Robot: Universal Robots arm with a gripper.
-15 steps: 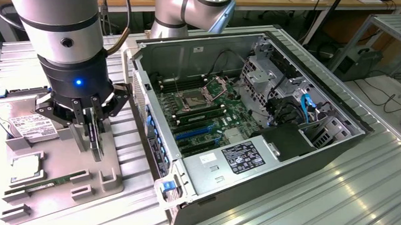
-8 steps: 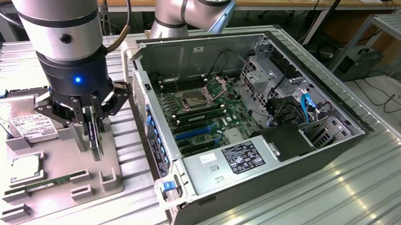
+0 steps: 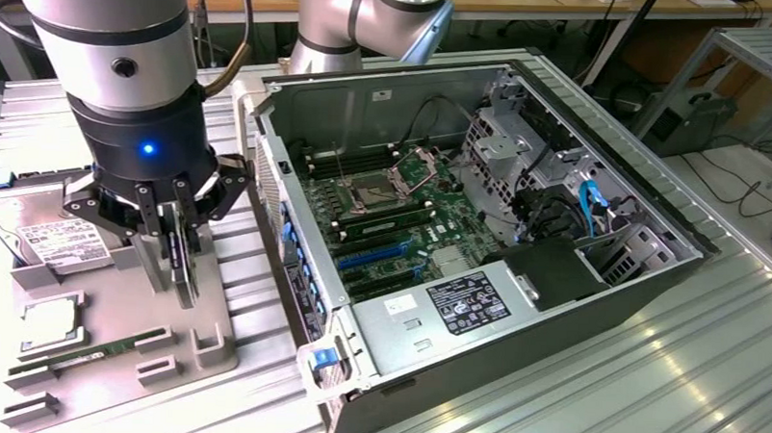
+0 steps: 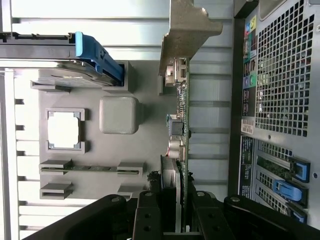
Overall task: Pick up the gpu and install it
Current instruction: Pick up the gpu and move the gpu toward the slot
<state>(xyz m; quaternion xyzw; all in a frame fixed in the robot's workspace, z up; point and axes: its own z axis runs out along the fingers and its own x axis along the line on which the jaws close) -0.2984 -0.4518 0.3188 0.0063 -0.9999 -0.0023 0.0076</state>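
In the exterior view, the gripper hung over the grey holder tray with its fingers closed on the gpu. The card stood on edge between them, its lower part reaching past the fingertips toward the tray. Whether the card's bottom edge touched the tray could not be told. To one side of the fingers, toward the exterior view's left, the hard drive leaned in its cradle. A CPU and a RAM stick lay farther along the tray. On the fingers' other side, toward the exterior view's right, the open computer case lay with its motherboard exposed, apart from the card.

In the wrist view, the black fingers pinched the gpu from both faces. The gripper was clamped near one end of the card. The green board ran edge-on straight out beyond the fingertips and ended in its silver bracket. On one side of the clamped card sat the tray with the hard drive, the CPU and the RAM stick. On the other side, the case's perforated rear panel stood apart from the card.
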